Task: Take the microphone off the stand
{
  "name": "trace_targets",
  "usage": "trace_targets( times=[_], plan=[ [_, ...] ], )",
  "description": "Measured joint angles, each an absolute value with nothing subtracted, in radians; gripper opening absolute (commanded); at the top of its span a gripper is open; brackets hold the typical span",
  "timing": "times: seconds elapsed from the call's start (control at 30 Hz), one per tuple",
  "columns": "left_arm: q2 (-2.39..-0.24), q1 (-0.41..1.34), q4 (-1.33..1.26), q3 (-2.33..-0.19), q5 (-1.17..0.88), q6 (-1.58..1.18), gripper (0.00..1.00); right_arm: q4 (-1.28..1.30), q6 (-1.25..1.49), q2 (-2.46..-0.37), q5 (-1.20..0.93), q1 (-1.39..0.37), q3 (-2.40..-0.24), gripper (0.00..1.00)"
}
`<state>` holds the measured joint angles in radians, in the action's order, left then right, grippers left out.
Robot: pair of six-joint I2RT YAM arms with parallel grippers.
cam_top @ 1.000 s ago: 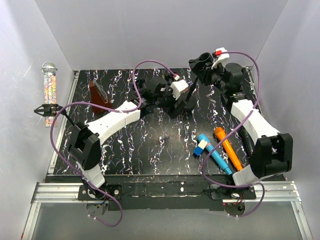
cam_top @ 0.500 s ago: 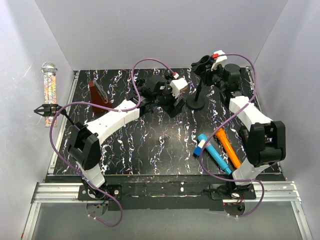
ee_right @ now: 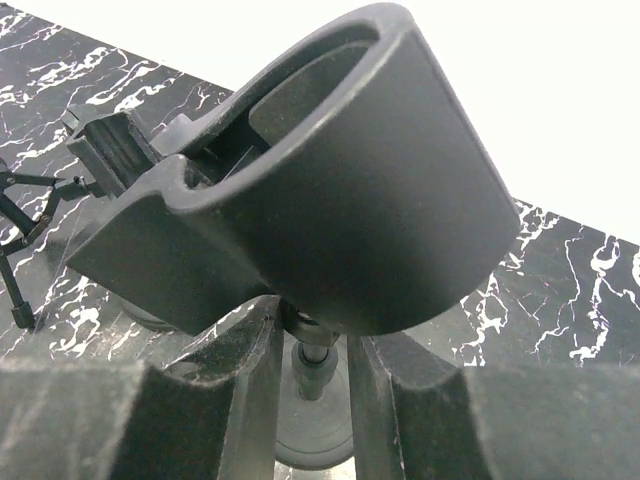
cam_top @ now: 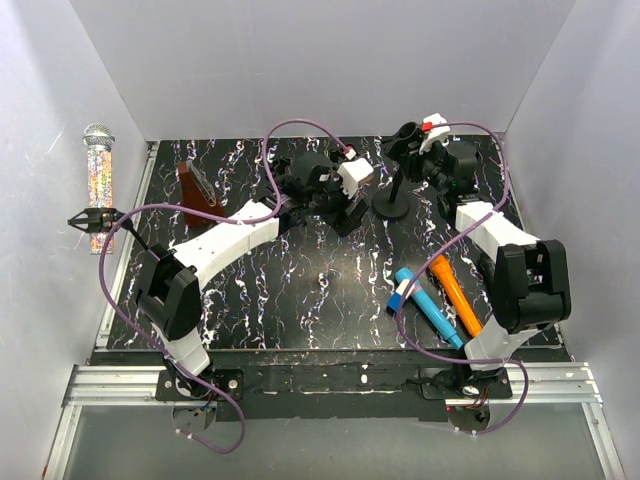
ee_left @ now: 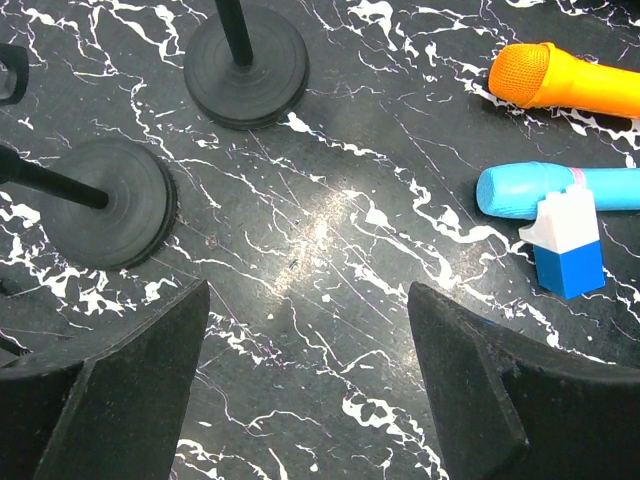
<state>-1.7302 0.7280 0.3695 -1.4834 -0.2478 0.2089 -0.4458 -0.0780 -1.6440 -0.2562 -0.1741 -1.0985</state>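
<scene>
The overhead view only puts my right pincer (cam_top: 418, 165) beside the stand (cam_top: 393, 203), whereas its wrist camera shows it clamped on the pole (ee_right: 312, 362) beneath the empty clip (ee_right: 300, 170), and my wide-open left pincer's (ee_left: 310, 292) camera finds the orange microphone (ee_left: 560, 80) lying on the table (ee_left: 330, 200) by the blue microphone (ee_left: 520, 188).

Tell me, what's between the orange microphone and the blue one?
Nothing. Only bare table separates the orange microphone from the blue microphone, seen in the left wrist view.
</scene>
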Motion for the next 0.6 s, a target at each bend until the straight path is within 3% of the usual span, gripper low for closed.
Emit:
trace_targets(
  times=[0.1, 0.17, 0.4, 0.6],
  plan=[
    [-1.729, 0.728, 0.374, -1.478, -0.246, 0.208, 0.80, -0.441, -0.084, -1.652, -0.270, -0.171, -1.109, 0.31],
    [-1.727, 0.728, 0.374, -1.478, -0.244, 0.209, 0.80, -0.410, -0.096, -1.659, -0.292, -0.170, -1.131, 0.38],
    [-1.715, 0.723, 0.350, -1.470, -0.232, 0.209, 0.81, -0.186, -0.116, -1.637, -0.362, -0.144, -1.139, 0.55],
    [-1.714, 0.715, 0.290, -1.484, -0.239, 0.213, 0.81, -0.027, -0.096, -1.534, -0.455, -0.109, -1.128, 0.60]
  ],
)
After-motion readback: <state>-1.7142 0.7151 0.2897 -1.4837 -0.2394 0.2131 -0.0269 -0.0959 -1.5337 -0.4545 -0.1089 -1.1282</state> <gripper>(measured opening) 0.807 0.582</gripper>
